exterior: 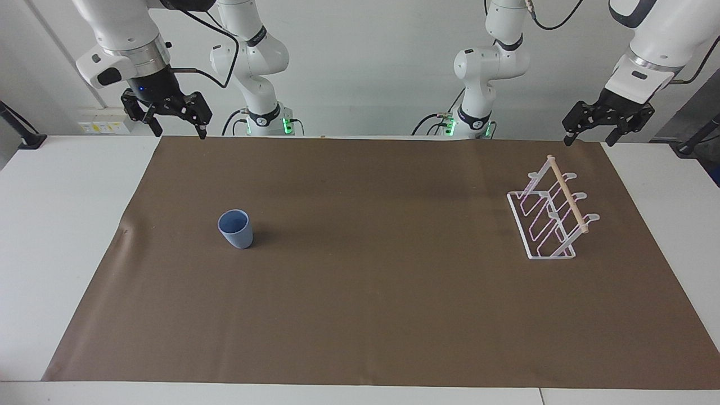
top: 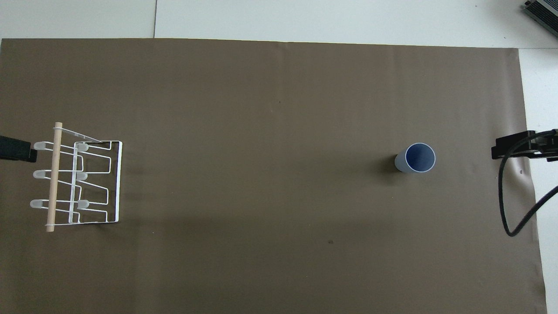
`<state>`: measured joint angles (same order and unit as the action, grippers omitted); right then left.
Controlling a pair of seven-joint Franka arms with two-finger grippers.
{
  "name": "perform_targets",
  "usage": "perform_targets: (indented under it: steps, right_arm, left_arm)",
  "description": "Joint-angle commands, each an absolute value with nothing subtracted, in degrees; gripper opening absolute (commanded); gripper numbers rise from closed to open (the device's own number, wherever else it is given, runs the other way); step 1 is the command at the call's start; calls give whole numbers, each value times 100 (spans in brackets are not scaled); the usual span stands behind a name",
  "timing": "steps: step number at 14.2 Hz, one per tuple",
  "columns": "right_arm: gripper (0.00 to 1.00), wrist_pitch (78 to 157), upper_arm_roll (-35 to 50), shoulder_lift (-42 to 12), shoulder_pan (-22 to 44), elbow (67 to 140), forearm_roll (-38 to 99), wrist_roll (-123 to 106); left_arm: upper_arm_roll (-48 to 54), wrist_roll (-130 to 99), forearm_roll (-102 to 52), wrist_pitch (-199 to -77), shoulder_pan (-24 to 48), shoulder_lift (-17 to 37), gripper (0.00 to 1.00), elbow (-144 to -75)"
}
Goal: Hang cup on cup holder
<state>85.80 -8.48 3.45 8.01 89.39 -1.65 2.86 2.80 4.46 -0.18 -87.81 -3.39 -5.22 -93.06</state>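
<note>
The light-blue cup (exterior: 235, 229) stands upright, mouth up, on the brown mat toward the right arm's end of the table; it also shows in the overhead view (top: 416, 158). The white wire cup holder (exterior: 548, 216) with its wooden dowel along the top stands toward the left arm's end (top: 78, 179), with nothing on it. My right gripper (exterior: 179, 134) is open and empty, raised over the mat's short edge near the cup. My left gripper (exterior: 589, 140) (top: 17, 148) is open and empty, raised over the mat's short edge near the cup holder. Both arms wait.
A brown mat (exterior: 360, 315) covers most of the white table (exterior: 56, 225). A black cable (top: 505, 196) hangs from the right arm over the mat's edge. A grey device (top: 542, 11) lies at the table corner farthest from the robots.
</note>
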Motion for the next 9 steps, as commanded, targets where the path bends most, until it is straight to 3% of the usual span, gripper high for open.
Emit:
perform_targets:
  steps: [1,9]
  right_arm:
    - [100,8543,-826,404,782,8991,-167,290]
    - [100,8631,-826,501,782,9193,-167,308]
  left_arm:
    - [281,439,53,-8807,-308,-580,100,-9369]
    - [290,457,53,-8824,-299,-580,100,-9387]
